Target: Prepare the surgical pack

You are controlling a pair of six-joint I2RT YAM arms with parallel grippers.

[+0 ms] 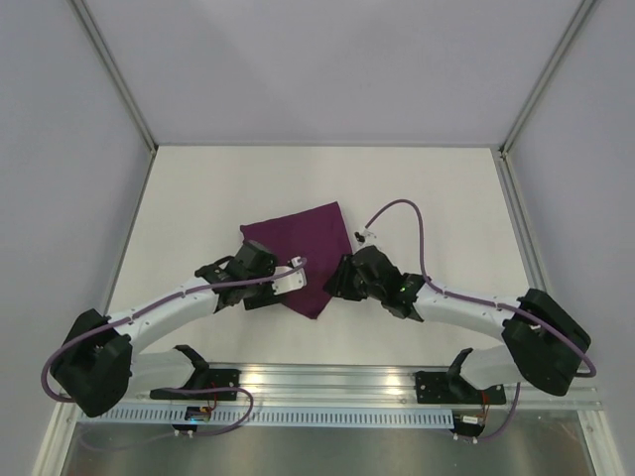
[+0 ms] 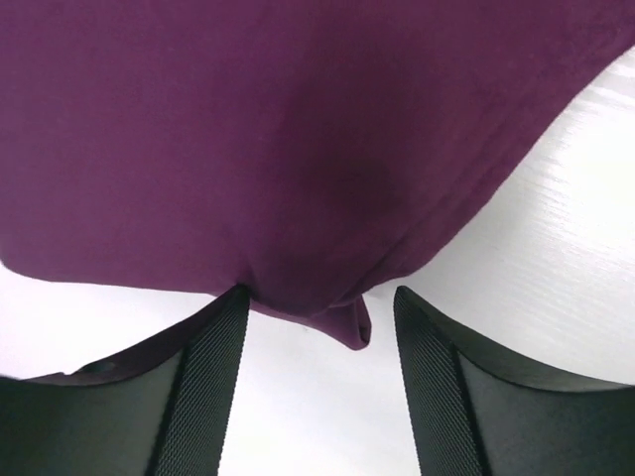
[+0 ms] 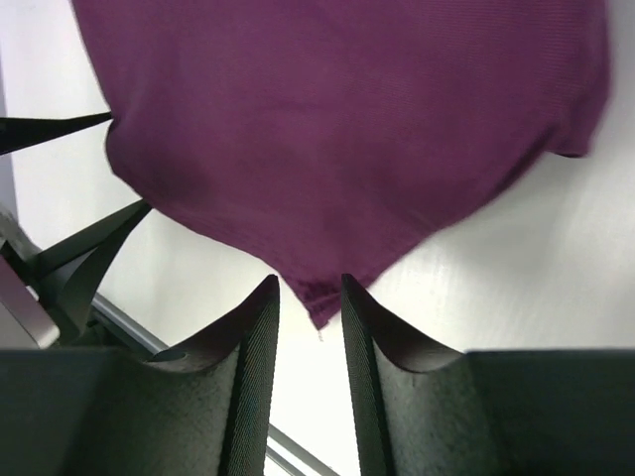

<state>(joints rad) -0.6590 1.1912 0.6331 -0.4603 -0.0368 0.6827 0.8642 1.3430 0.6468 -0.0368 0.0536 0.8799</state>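
Now, left tool [image 2: 319,294] wide apart, right tool [image 3: 309,283] only narrowly apart, each astride a corner of the surgical pack [image 1: 303,253]

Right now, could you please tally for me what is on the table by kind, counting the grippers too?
Purple fabric, the surgical pack: 1
Grippers, the left gripper and the right gripper: 2
Total: 3

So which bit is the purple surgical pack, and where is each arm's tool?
surgical pack [image 1: 303,248]: top view, middle of the purple cloth.
left tool [image 2: 319,297]: left wrist view, midway between its fingertips.
right tool [image 3: 309,286]: right wrist view, midway between its fingertips.
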